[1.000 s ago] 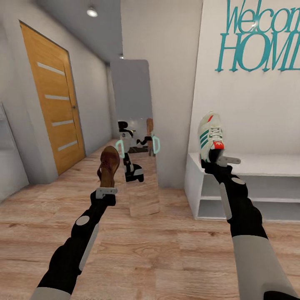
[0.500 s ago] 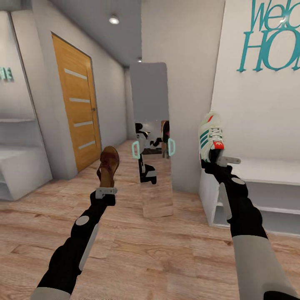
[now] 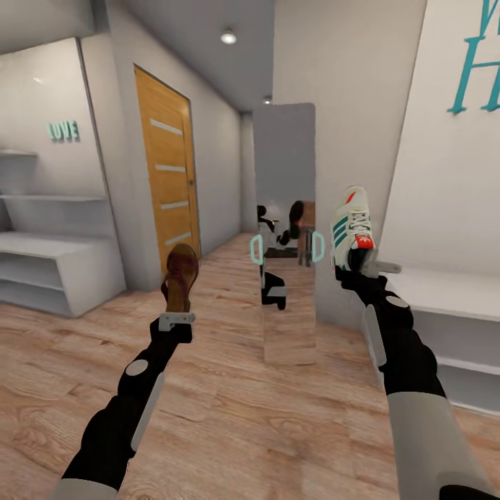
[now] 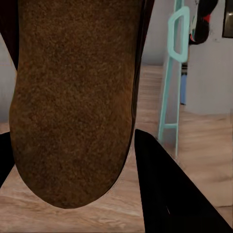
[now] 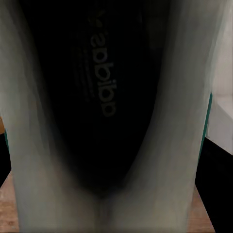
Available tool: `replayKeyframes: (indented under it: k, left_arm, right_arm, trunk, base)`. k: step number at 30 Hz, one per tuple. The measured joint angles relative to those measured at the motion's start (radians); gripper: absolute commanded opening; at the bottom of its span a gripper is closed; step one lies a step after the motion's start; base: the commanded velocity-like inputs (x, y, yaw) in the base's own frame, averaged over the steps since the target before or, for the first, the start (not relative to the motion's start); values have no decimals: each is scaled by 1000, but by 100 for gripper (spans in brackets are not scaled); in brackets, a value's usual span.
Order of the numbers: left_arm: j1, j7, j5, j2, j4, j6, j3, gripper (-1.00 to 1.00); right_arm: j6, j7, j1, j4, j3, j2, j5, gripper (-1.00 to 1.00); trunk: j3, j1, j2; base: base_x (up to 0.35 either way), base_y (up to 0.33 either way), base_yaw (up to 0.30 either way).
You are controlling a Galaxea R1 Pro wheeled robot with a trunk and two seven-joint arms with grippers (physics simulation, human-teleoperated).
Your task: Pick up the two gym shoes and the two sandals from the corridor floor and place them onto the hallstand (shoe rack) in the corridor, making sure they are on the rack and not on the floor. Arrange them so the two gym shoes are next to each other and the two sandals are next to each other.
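step: hauling shoes to rack | left gripper (image 3: 176, 321) fingers clamp brown sandal (image 3: 181, 276) | right gripper (image 3: 361, 267) clamps gym shoe (image 3: 351, 223) | next: probably swing toward hallstand (image 3: 455, 295), set both down

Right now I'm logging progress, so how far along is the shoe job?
Nothing shows on the hallstand yet. In hand: the left gripper holds a sandal upright, and the right gripper holds a gym shoe beside the rack. Left: placing both, then the other sandal and shoe.

The sandal (image 3: 181, 276) is dark brown, the gym shoe (image 3: 351, 226) white (green stripes, red patch), the door (image 3: 167, 184) orange.
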Motion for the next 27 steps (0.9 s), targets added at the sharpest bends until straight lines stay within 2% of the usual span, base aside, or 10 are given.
replayKeyframes:
  k: [27]
  left_arm:
    - [0, 0, 1, -1, 2, 1, -1, -100]
  right_arm:
    - [0, 1, 0, 1, 1, 0, 0, -100]
  trunk:
    - [0, 0, 0]
  base:
    - [0, 0, 293]
